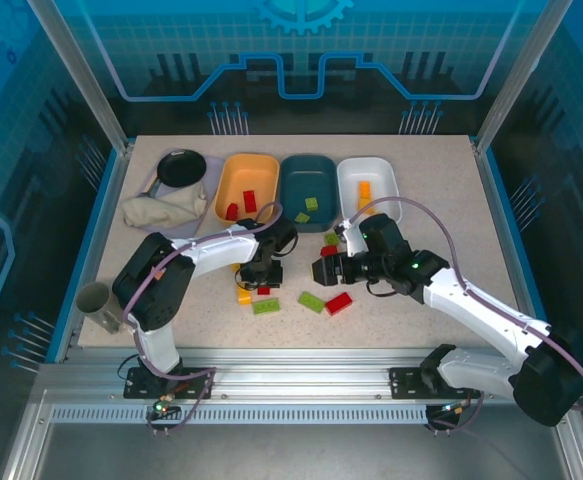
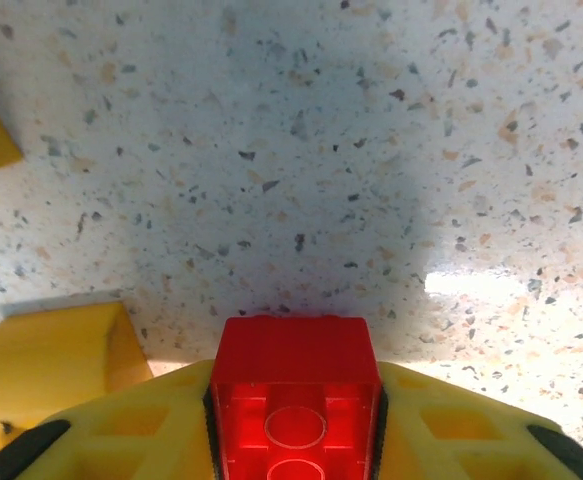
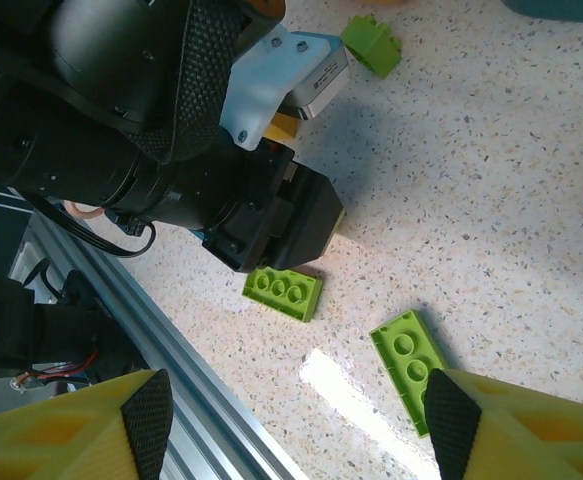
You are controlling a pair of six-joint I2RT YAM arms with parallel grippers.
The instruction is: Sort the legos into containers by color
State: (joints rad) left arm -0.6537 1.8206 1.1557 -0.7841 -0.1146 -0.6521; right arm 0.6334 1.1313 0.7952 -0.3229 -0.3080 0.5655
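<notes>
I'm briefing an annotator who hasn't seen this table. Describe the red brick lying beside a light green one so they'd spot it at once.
From the dark teal plastic bin midway along the back of the speckled table, come toward the front rail. Two flat pieces lie side by side there: the light green brick is left, the red brick right; colour tells them apart.

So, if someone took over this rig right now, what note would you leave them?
Left gripper: closed around a red lego, low over the table.
Right gripper: open, empty, a green lego beside one finger.
Done: two red legos in the orange-yellow bin, two green legos in the teal bin, two orange legos in the white bin.
Left: several loose legos, red, green and yellow, on the table in front of the bins.
</notes>
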